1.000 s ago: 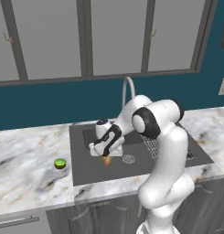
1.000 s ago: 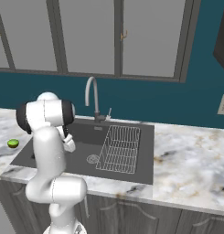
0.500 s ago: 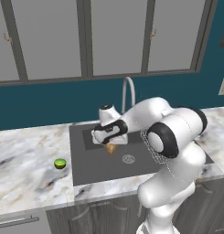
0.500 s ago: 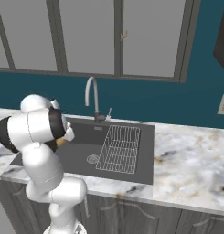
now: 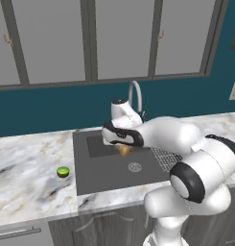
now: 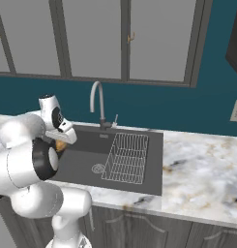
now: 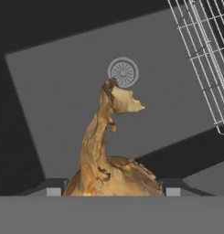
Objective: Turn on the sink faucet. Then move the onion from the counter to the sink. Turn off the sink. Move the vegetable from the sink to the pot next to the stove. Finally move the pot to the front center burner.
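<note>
Onion, stalk pointing away from the hand, clamped between the fingers of the gripper and held above the sink, left of the drain; wire rack at right, lime on the counter.

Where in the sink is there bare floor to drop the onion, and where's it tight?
Free: sink floor from the left wall to the drain, and the front strip ahead of the drain. Crowded: the right side, taken by the wire rack. The tool holds the onion above the basin's front half, away from the faucet.
</note>
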Robot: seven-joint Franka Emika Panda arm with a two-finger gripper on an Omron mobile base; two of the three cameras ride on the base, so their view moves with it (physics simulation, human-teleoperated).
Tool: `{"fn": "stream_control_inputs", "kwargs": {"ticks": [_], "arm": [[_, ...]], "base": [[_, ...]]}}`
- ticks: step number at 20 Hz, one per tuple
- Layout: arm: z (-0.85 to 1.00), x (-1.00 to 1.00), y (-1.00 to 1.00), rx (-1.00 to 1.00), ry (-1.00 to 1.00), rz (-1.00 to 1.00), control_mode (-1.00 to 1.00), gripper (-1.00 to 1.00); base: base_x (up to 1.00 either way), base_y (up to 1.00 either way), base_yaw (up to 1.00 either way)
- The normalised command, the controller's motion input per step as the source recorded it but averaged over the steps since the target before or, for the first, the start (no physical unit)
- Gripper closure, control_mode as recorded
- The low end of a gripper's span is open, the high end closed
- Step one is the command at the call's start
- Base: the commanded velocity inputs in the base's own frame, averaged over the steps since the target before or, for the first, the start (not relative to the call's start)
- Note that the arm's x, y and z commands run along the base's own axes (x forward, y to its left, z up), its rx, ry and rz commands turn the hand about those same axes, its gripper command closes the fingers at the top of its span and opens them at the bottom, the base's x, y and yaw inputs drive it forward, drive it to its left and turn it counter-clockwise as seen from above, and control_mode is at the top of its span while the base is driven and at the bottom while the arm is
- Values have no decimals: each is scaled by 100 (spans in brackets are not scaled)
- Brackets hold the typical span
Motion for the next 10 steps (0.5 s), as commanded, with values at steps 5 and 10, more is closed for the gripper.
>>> {"fn": "stream_control_inputs", "kwargs": {"ticks": [5,10], "arm": [[53,-56,-19,0,0,0,-100,100],[48,-48,-18,0,0,0,-100,100]], "base": [[0,0,0],[0,0,0]]}}
